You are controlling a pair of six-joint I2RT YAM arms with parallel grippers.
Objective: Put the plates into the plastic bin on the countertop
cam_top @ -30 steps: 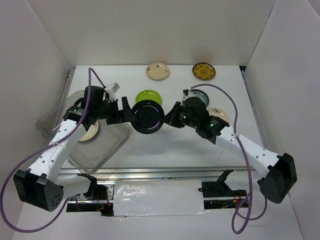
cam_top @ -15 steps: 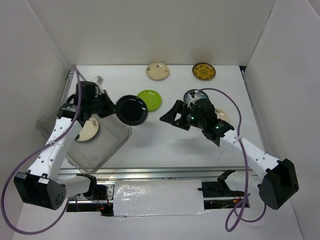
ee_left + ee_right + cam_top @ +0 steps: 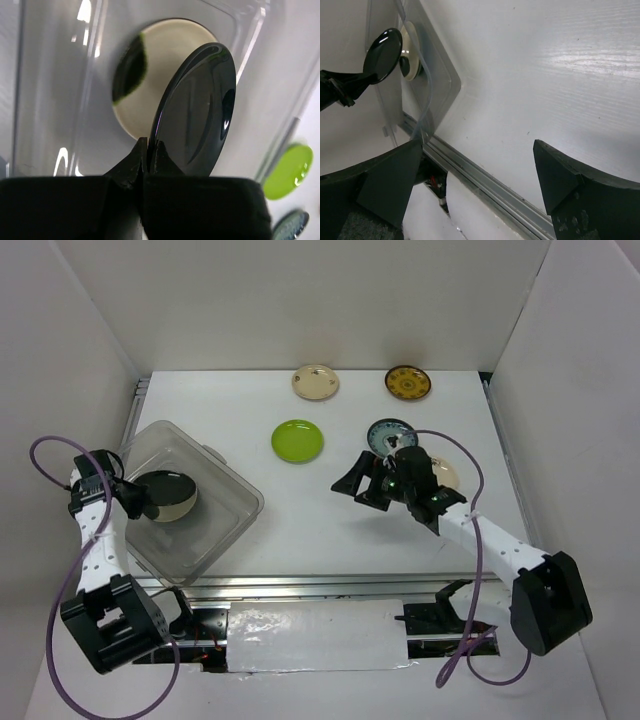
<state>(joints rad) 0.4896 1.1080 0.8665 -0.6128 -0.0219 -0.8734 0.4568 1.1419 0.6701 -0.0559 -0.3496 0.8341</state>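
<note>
My left gripper (image 3: 138, 497) (image 3: 149, 145) is shut on the rim of a glossy black plate (image 3: 160, 488) (image 3: 200, 110). It holds the plate tilted on edge over the clear plastic bin (image 3: 228, 483) (image 3: 250, 45). A cream plate (image 3: 186, 506) (image 3: 165, 60) lies flat in the bin beneath it. My right gripper (image 3: 356, 487) (image 3: 477, 170) hangs open and empty over the white countertop (image 3: 300, 525), right of centre. On the countertop lie a lime green plate (image 3: 297, 440), a teal patterned plate (image 3: 382, 430), a cream plate (image 3: 315, 381) and a mustard-brown plate (image 3: 408, 383).
Another cream plate (image 3: 447, 474) shows partly from under the right arm. The bin stands at the table's left edge, overhanging the metal rail (image 3: 135, 410). White walls close in the back and both sides. The right wrist view shows the front rail (image 3: 485, 180) below the fingers.
The left gripper closed on the black plate and carried it left, from mid-table to over the bin. The right gripper let go of the plate, opened and drew back to the right.
</note>
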